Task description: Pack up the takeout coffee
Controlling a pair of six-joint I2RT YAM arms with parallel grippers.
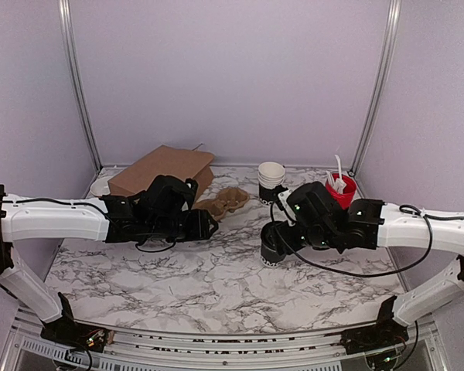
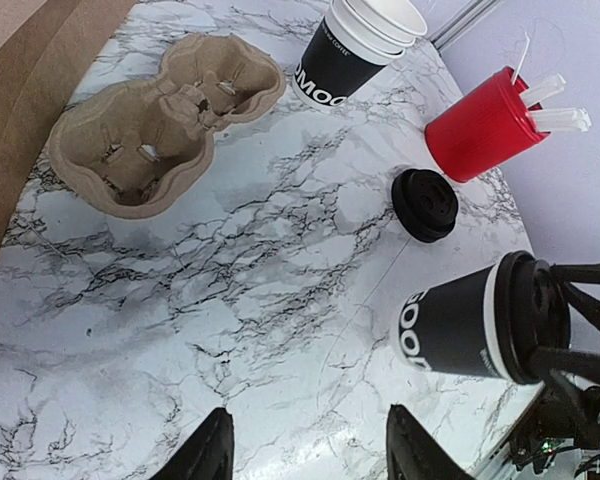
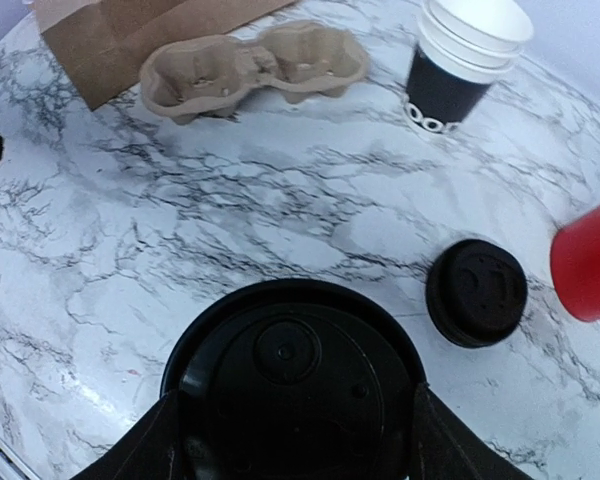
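Note:
The takeout coffee (image 1: pixel 274 246) is a black paper cup with a black lid, held above the marble table right of centre. My right gripper (image 1: pixel 283 232) carries it by the lid. In the right wrist view the lid (image 3: pixel 290 385) fills the gap, and both fingers (image 3: pixel 165 440) press its rim. The left wrist view shows the same cup (image 2: pixel 460 322) with the right arm's fingers at its lid. My left gripper (image 2: pixel 310 450) is open over bare marble to the cup's left, with nothing between its fingers. The left gripper (image 1: pixel 209 224) hovers near the table's middle.
A brown pulp cup carrier (image 1: pixel 226 201) lies behind the left gripper, next to a brown paper bag (image 1: pixel 161 171) lying flat at the back left. A stack of lidless cups (image 1: pixel 271 182) and a red holder (image 1: pixel 341 189) with white sticks stand at the back right. A low pile of black lids (image 3: pixel 477 292) sits near the coffee.

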